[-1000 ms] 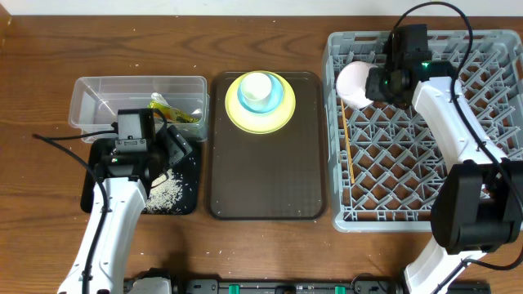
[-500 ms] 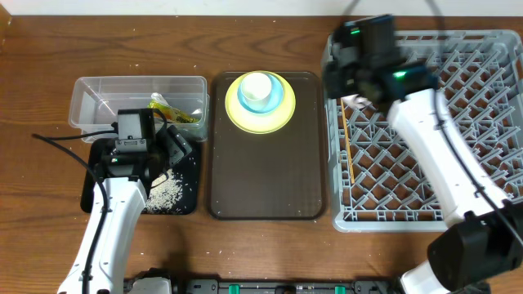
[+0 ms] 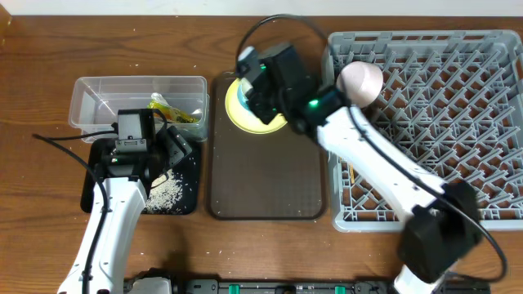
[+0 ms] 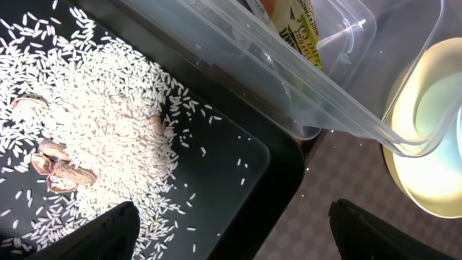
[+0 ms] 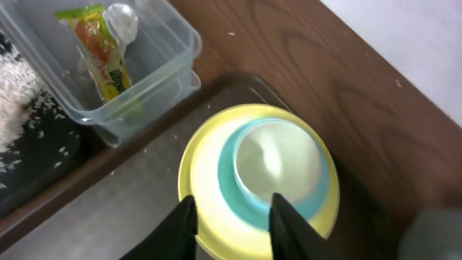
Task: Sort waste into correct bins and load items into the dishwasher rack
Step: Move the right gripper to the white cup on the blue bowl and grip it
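Right pincer [image 5: 232,230] hangs over the stack at the 12 o'clock end of the brown rectangular serving tray [image 3: 265,175]. Its fingers are a little apart and hold nothing.

The stack, from the bottom: round yellow plate [image 5: 202,166], light blue bowl [image 5: 245,204], and what we take for the small white cup [image 5: 278,159] nested inside.

The white bowl [image 3: 361,80] already lies in the 11 o'clock corner of the large grey pegged dishwasher rack [image 3: 474,131].

Left pincer [image 4: 242,227] is spread wide and empty, well above the glossy black tray [image 4: 238,155]. Pale rice grains [image 4: 108,137] and some nut shells are heaped there.

The green-and-orange snack wrapper [image 5: 101,58] sits in the clear rectangular plastic tub [image 3: 98,102], at 12 o'clock of the black tray. A pale scrap beside it may be the tissue; we cannot be sure.

We judge the next move to be a pick from the stack.

Risks as we see them:
- The fingers stand narrow, so they may land on a rim rather than straddle it and tip the cup.
- Nested pieces may lift together, then part and drop on the wooden worktop [image 3: 41,163].
- The right arm lies across the rack's 9 o'clock wall, so a carried piece could clip that wall or the white bowl.
- The left pincer is well above the grains, but a low sweep would scatter them.
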You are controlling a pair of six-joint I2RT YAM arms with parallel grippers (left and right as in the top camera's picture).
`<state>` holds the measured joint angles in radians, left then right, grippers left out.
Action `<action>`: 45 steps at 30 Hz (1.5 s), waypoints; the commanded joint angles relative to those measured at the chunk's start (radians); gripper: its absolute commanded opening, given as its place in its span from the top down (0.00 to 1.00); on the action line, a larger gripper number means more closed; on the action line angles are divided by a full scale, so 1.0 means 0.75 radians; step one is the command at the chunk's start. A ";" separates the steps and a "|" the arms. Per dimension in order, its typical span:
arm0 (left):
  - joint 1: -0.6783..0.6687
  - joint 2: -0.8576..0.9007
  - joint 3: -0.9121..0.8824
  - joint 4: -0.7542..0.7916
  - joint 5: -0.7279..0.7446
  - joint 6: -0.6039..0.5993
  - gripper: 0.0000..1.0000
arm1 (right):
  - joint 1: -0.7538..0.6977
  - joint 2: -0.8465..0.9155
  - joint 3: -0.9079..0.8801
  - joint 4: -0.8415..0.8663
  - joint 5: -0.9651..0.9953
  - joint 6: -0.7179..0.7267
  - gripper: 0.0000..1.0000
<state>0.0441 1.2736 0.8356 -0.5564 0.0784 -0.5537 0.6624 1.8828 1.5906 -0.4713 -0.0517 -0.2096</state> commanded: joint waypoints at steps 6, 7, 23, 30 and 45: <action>0.005 -0.009 -0.007 -0.004 -0.016 -0.006 0.13 | 0.015 0.200 0.006 0.160 0.039 -0.102 0.65; 0.005 -0.009 -0.007 -0.004 -0.016 -0.006 0.13 | 0.014 0.213 0.006 0.172 0.039 -0.102 0.64; 0.005 -0.009 -0.007 -0.004 -0.016 -0.006 0.13 | -0.031 0.327 0.006 0.179 0.129 -0.141 0.58; 0.005 -0.009 -0.007 -0.004 -0.016 -0.006 0.13 | -0.037 0.327 0.006 0.137 0.129 -0.141 0.68; 0.005 -0.009 -0.007 -0.004 -0.016 -0.006 0.13 | -0.035 0.314 0.009 0.065 0.174 -0.141 0.89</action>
<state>0.0441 1.2736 0.8356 -0.5568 0.0784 -0.5537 0.6426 2.1201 1.5902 -0.4278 0.0463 -0.3130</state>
